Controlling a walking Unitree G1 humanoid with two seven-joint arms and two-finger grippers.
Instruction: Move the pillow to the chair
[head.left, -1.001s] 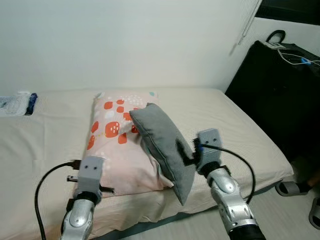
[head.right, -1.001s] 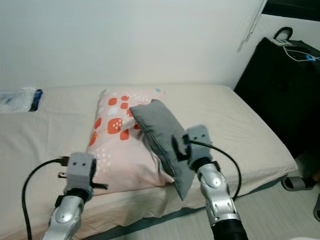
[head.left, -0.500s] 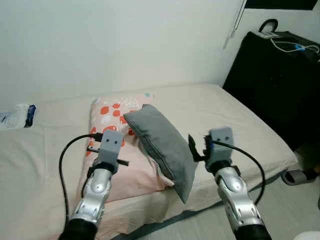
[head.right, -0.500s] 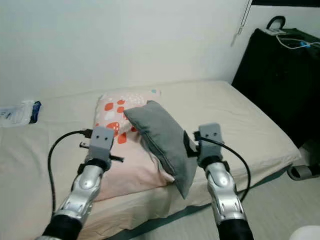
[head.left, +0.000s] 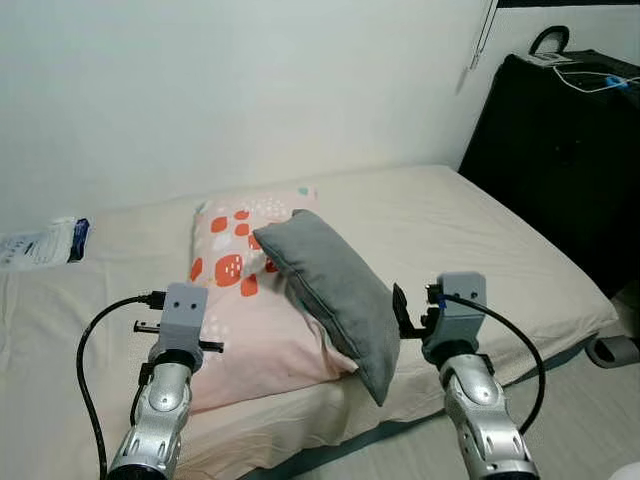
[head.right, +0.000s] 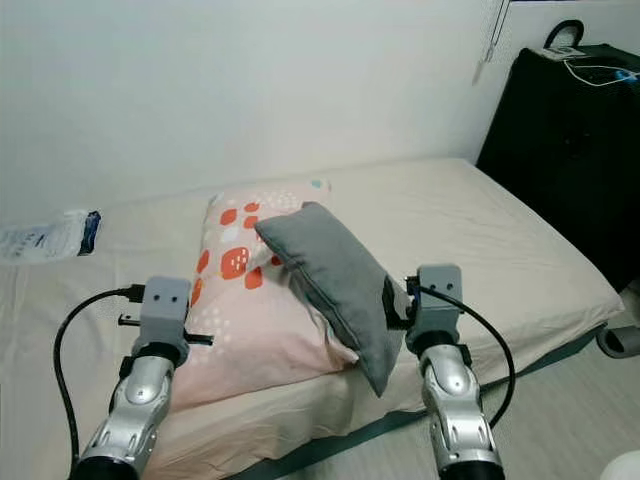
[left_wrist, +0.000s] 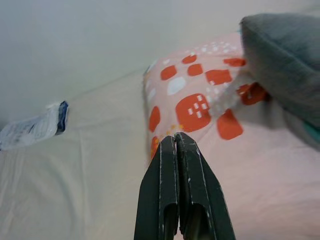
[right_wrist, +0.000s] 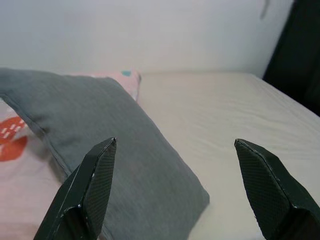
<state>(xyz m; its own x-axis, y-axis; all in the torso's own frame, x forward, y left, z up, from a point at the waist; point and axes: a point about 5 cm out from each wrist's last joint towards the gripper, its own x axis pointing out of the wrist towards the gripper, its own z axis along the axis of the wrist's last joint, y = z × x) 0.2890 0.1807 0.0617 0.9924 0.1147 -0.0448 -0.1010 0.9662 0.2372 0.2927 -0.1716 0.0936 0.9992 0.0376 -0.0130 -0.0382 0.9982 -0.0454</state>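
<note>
Head and wrist views at the bedside. A bed (head.left: 480, 230) with a cream sheet spans the middle of the frame beneath a white wall (head.left: 250, 90). A tall black cabinet (head.left: 560, 150) fills the upper right, just beside the bed's right edge, with cables lying on its top. At centre, a pink pillow (head.left: 240, 300) with orange and white patches lies on the sheet; a grey pillow (head.left: 335, 285) leans tilted across its right side, its lower corner hanging over the mattress front edge. A clear plastic packet (head.left: 45, 243) rests on the sheet at far left, well apart from both pillows. The left gripper (left_wrist: 175, 150), lower left, has its fingers pressed together and holds nothing, pointing at the pink pillow. The right gripper (right_wrist: 175, 195), lower centre-right, has its fingers spread wide, just beside the grey pillow's lower corner.
</note>
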